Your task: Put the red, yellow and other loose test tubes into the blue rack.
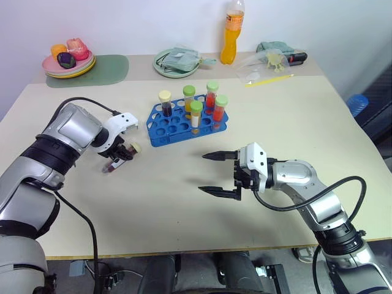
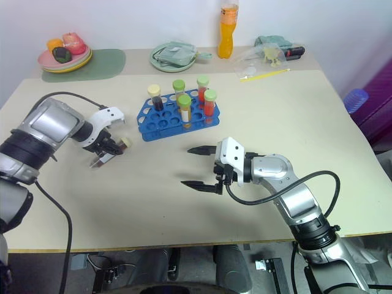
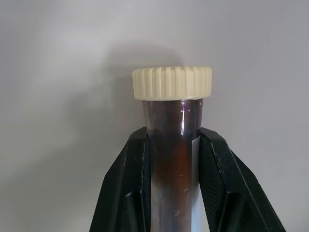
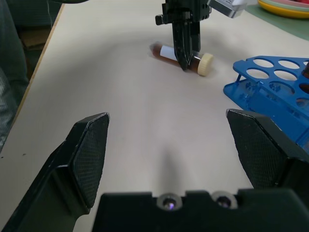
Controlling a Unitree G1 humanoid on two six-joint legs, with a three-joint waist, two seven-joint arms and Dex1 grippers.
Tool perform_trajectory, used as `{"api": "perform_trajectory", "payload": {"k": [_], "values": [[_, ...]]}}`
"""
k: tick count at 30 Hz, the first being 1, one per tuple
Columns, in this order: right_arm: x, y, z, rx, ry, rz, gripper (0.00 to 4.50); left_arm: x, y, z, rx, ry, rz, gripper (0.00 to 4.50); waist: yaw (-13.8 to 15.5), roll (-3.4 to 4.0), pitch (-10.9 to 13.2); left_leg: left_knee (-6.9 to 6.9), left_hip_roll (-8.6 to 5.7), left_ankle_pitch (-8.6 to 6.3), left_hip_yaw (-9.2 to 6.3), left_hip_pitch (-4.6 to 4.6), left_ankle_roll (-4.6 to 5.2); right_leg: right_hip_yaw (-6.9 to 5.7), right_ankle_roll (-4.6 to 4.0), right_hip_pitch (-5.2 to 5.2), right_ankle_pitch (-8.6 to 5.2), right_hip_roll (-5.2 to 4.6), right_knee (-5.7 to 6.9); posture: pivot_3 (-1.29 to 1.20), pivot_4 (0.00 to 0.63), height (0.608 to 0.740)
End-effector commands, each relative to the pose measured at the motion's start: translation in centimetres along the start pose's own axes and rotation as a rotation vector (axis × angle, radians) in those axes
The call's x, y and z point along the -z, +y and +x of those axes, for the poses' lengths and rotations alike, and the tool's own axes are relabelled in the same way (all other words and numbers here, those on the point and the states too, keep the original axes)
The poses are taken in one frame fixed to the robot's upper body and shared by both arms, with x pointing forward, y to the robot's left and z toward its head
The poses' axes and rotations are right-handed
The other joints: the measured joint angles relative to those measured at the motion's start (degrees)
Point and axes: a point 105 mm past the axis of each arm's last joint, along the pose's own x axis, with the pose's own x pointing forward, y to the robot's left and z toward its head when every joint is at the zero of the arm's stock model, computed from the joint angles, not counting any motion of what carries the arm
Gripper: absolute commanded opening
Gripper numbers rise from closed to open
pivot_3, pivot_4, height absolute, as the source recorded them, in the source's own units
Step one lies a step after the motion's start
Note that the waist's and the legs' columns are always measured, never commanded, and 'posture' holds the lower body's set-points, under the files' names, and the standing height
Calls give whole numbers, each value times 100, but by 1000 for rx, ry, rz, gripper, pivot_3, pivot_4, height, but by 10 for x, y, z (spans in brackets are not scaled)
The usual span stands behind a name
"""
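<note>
Your clear plastic tube of dark purple-brown liquid with a cream cap (image 1: 121, 157) lies on the beige counter (image 1: 184, 202) left of centre, clamped by the left gripper (image 1: 120, 154), fingers closed on it. The bright blue plastic rack (image 1: 177, 125), just right, holds five capped tubes. Lower right, the right gripper (image 1: 211, 173) hovers, fingers spread wide.

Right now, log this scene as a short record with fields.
left gripper: jaws shut on the cream-capped tube, which lies on the table
right gripper: jaws open, holding nothing, above the table
blue rack: five capped tubes upright in it
tubes in rack: one cream cap, four green caps
back of table: orange bottle, plate of fruit
</note>
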Motion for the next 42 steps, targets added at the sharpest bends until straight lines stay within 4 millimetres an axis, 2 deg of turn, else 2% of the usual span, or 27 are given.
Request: {"api": "perform_trajectory", "payload": {"k": [1, 2, 4, 6, 8, 9, 12, 14, 17, 21, 25, 28, 36, 42], "values": [[-10, -6, 1, 50, -44, -26, 4324, -21, 16, -41, -132, -258, 39, 751, -5, 0, 0, -1, 3, 0, 1, 0, 0, 1, 0, -1, 0, -1, 1, 0, 150, 729], [-9, -9, 0, 75, -48, -16, 4324, -28, 20, -51, -191, -357, 46, 751, 3, 0, 0, 0, 15, 0, 0, 0, 0, 1, 0, -3, 0, -3, 3, 0, 150, 729], [-2, -16, -1, 143, -43, 9, 4324, -55, 22, -84, -396, -701, 107, 751, 27, 1, -1, 3, 16, 0, -1, -2, 0, -1, 0, -5, 0, -11, 6, 0, 150, 729], [5, -21, 0, 191, -39, 30, 4324, -62, 14, -106, -496, -920, 82, 751, 78, -10, -5, 9, 12, 0, -1, -4, -1, -2, 1, -3, 1, -35, 6, 0, 150, 729], [11, -31, 2, 272, -51, 41, 4324, -78, -16, -111, -401, -1169, -42, 751, 130, -17, -6, 14, 5, 0, -3, -9, -1, -3, 2, 0, 2, -42, 4, 0, 150, 729], [13, -35, 3, 304, -55, 51, 4324, -85, -30, -112, -406, -1246, -35, 751, 166, -21, -8, 14, -2, 0, -2, -7, -1, -2, 5, 1, 5, -42, 5, 0, 150, 729], [21, -47, 5, 384, -59, 66, 4324, -109, -62, -92, -509, -1343, -18, 751, 199, -24, -12, 20, -10, 0, -1, -5, 0, -1, 14, 8, 11, -43, 5, 0, 150, 729], [23, -52, 6, 410, -64, 72, 4324, -124, -76, -70, -566, -1370, -32, 751, 198, -25, -12, 21, -13, 1, 0, -3, -2, 0, 17, 12, 14, -38, 1, 0, 150, 729], [24, -56, 5, 428, -68, 70, 4324, -134, -79, -52, -629, -1395, -98, 751, 166, -23, -13, 20, -17, 2, 2, 0, -4, 2, 18, 12, 15, -30, 3, 0, 150, 729], [23, -61, 1, 449, -68, 61, 4324, -134, -76, -36, -655, -1421, -171, 751, 92, -22, -13, 5, -14, 2, 8, 7, -4, 6, 17, 5, 15, -18, 2, 0, 150, 729], [22, -64, -2, 460, -67, 58, 4324, -133, -77, -22, -658, -1404, -140, 751, 58, -22, -13, 5, -13, 2, 9, 6, -3, 6, 17, 5, 15, -24, 2, 0, 150, 729], [22, -64, -3, 464, -63, 55, 4324, -130, -77, -17, -687, -1379, -87, 751, 57, -22, -13, 6, -13, 2, 9, 6, -3, 6, 17, 5, 15, -25, 3, 0, 150, 729], [23, -65, -7, 481, -60, 56, 4324, -116, -78, 1, -668, -1345, -135, 751, 56, -22, -13, 6, -10, 2, 7, 6, -3, 6, 17, 5, 15, -25, 3, 0, 150, 729], [23, -66, -8, 479, -58, 53, 4324, -121, -85, 1, -617, -1392, -146, 751, 59, -22, -14, 6, -10, 2, 7, 6, -3, 6, 17, 6, 15, -25, 3, 0, 150, 729]]}}
